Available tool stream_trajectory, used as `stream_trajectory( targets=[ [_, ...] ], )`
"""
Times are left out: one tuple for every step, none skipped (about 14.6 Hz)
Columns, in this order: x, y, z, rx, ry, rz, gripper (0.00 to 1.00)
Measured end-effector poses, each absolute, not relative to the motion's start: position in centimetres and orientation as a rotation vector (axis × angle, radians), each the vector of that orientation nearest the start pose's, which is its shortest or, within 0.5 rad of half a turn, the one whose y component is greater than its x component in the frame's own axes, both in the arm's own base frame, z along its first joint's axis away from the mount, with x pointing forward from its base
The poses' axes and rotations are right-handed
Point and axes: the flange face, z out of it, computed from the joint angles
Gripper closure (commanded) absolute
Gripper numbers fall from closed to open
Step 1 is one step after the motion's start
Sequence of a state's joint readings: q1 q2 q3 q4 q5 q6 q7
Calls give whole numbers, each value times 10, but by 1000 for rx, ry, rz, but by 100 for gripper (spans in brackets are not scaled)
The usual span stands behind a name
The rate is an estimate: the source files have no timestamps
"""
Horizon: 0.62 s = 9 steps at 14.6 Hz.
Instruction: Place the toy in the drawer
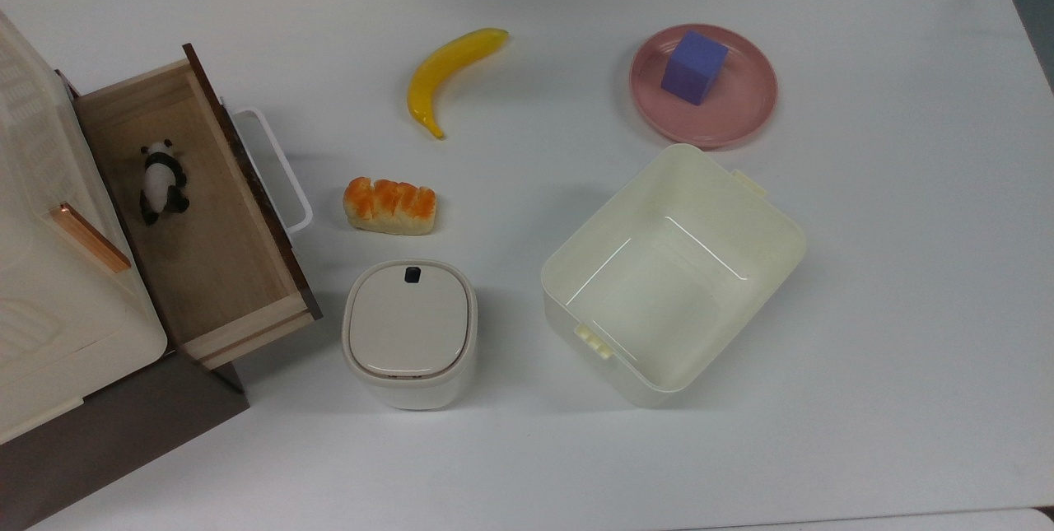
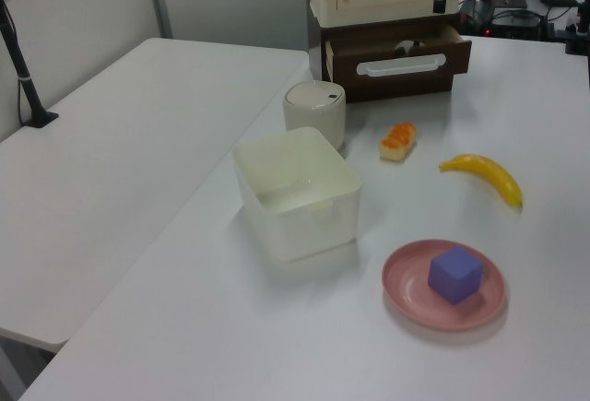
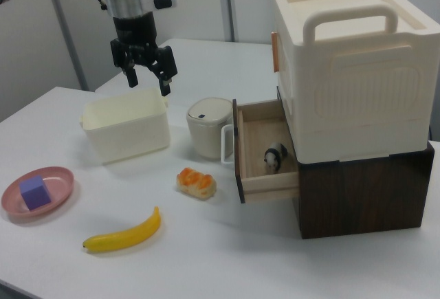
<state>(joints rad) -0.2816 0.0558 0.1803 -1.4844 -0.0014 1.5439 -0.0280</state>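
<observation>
The toy (image 1: 163, 183), a small black-and-white panda, lies on the wooden floor of the open drawer (image 1: 216, 255). It rests near the cabinet side, and the right view shows the toy (image 3: 275, 157) inside the drawer (image 3: 260, 131) too. In the left view the drawer (image 2: 396, 53) shows its dark front and white loop handle. My gripper (image 3: 147, 80) hangs open and empty high above the table, well to the right view's left of the drawer.
A banana (image 1: 453, 74), a bread loaf (image 1: 389, 206) and a lidded white container (image 1: 409, 332) lie near the drawer. A cream bin (image 1: 594, 360) and a pink plate (image 1: 741, 118) with a purple cube (image 1: 694, 67) sit farther off. A cream box (image 1: 41, 284) tops the cabinet.
</observation>
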Motion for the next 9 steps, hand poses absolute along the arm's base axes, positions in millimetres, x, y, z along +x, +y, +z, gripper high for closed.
stream_trajectory(
  targets=[
    [566, -60, 632, -3131, 116, -8, 0],
    [566, -61, 632, -3131, 117, -8, 0],
    [566, -61, 632, -3131, 119, -9, 0],
    [566, -62, 633, -3131, 121, -10, 0],
    [565, -63, 633, -3131, 124, -11, 0],
    [565, -63, 633, -3131, 136, -11, 0],
    [565, -63, 633, -3130, 161, -11, 0],
    [566, -63, 634, -3127, 204, -20, 0],
    [567, -63, 635, -3124, 251, -42, 0]
  ],
)
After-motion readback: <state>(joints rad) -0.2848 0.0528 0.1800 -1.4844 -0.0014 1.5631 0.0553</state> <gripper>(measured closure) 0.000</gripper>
